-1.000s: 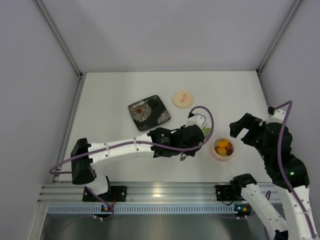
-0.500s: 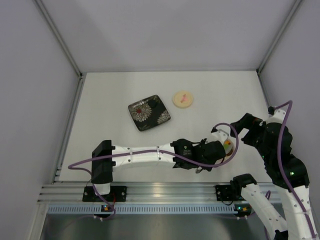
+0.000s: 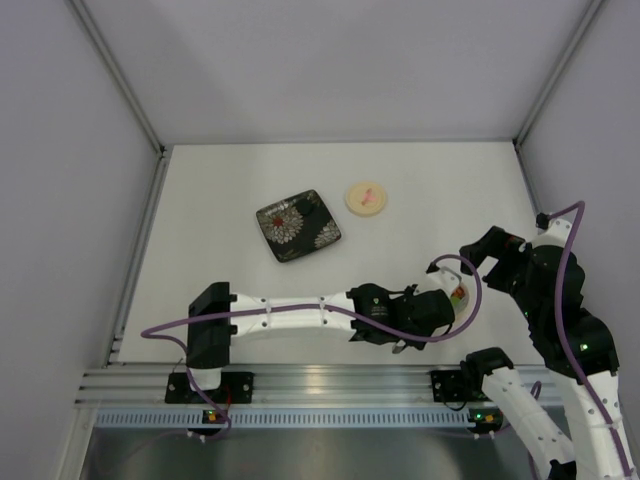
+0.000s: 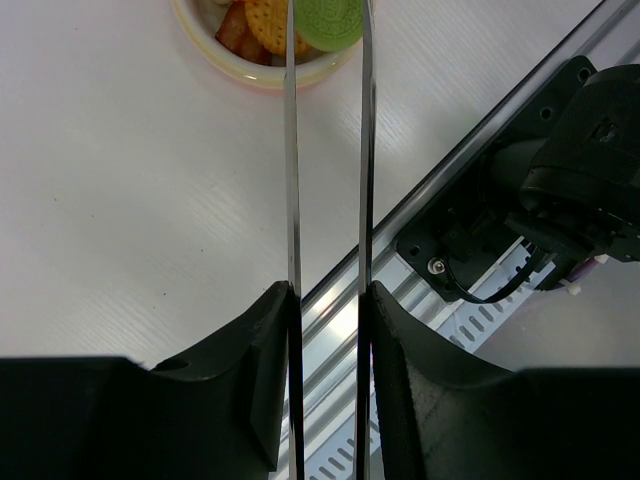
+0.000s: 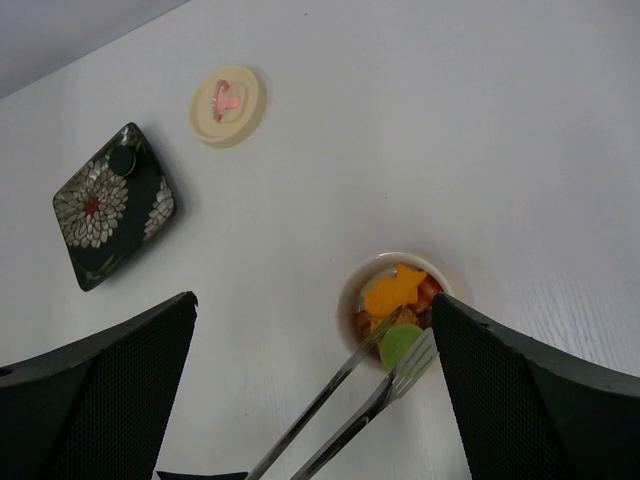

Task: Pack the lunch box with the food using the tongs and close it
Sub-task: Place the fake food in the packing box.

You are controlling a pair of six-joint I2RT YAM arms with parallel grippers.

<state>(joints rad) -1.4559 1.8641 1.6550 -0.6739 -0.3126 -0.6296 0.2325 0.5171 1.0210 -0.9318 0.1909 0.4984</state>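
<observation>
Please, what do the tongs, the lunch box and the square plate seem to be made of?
Tongs: metal, probably steel; thin arms with a bright mirror-like shine.
Lunch box: likely plastic, possibly glazed ceramic; smooth cream wall, thick rounded rim.
Plate: perhaps lacquer or glazed ceramic; dark surface with printed flowers, though it is too small to be sure.

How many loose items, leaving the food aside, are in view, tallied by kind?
lunch box: 1
lid: 1
plate: 1
tongs: 1
Total: 4
</observation>
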